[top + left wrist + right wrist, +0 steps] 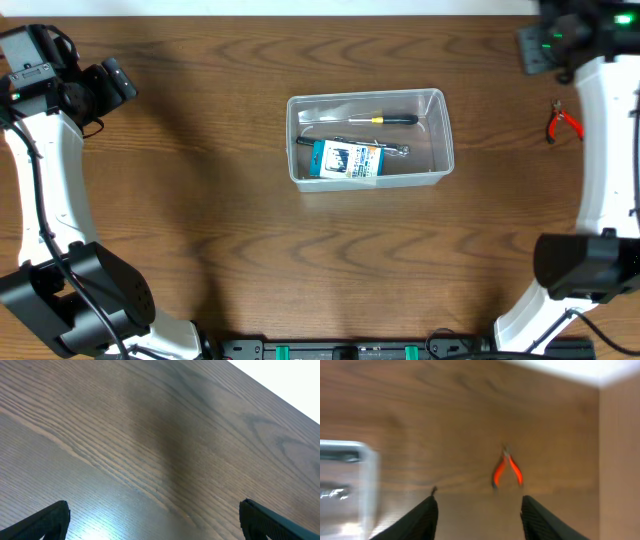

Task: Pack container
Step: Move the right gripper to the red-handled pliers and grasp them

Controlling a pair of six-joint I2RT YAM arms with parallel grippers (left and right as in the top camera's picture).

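The clear plastic container (440, 135) stands mid-table; its corner shows at the left of the right wrist view (365, 475). Inside lie a black-and-yellow screwdriver (385, 118), a blue-and-white packet (348, 160) and a dark metal tool (400, 150). Red-handled pliers (563, 122) lie on the table right of it, and in the right wrist view (507, 470) they are ahead of the jaws. My right gripper (479, 510) is open and empty, above the table short of the pliers. My left gripper (152, 520) is open and empty over bare wood at the far left.
The wooden table (200, 200) ends at a white edge along the back (300, 8). The right arm (610, 140) runs down the right side, the left arm (45, 180) down the left side.
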